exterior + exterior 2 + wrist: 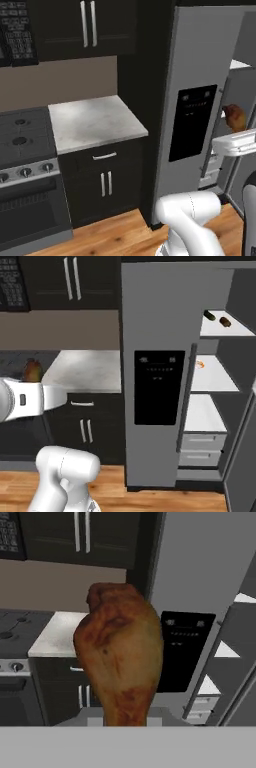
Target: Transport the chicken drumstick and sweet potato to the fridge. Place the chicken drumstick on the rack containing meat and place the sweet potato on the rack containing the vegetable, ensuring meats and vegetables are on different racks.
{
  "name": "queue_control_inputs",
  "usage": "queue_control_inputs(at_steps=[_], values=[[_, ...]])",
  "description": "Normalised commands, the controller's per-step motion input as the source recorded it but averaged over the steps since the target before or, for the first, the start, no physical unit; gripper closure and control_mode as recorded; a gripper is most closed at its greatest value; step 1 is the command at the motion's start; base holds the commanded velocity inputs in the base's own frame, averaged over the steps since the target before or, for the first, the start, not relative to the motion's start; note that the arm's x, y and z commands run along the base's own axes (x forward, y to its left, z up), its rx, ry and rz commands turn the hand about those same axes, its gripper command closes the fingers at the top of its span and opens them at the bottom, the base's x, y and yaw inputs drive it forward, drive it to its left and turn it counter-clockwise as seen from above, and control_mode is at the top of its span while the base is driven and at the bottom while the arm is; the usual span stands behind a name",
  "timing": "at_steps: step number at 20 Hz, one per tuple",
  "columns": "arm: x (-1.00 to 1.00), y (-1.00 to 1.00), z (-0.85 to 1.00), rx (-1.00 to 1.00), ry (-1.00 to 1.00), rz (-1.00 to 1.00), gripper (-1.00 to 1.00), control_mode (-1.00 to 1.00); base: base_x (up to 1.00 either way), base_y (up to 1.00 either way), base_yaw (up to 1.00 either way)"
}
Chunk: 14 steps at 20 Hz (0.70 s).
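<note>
A chicken drumstick [120, 657] stood upright in the robot's jaws, which were closed tight on its thin bone end, as the arm carried it in the air in front of the fridge [200, 75]. In the hand view the rounded meaty end pointed away from the hand and the taper ran back toward it, and the long axis stood upright across the line of the gripper [125, 719], whose tips were hidden behind the meat. From the left base camera the orange-brown piece showed just above the white forearm, against the open right-hand compartment; from the right base camera it sat near the left edge, above the arm and before the dark stovetop [85, 373].

The fridge's right door stood open on white inner shelves [215, 376]. Two small dark items [217, 319] lay on the top shelf and a small orange item [200, 364] on the one beneath; what they were was too small to tell.

By its look, the drumstick would be light and firm, though glossy and perhaps slippery. A hold on the narrow bone leaves the heavy end free to swing, so a grip nearer the meat might be steadier.
</note>
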Motion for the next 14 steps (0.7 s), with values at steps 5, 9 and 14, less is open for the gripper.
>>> queue_control_inputs(at_steps=[5,9,14], values=[[0.0,0.0,0.0,0.0,0.0,0.0,1.0,1.0,-0.05,-0.81,-0.27],[0.0,0.0,0.0,0.0,0.0,0.0,1.0,1.0,0.18,-0.35,-0.33],[0.0,0.0,0.0,0.0,0.0,0.0,1.0,1.0,0.65,-0.07,-0.13]])
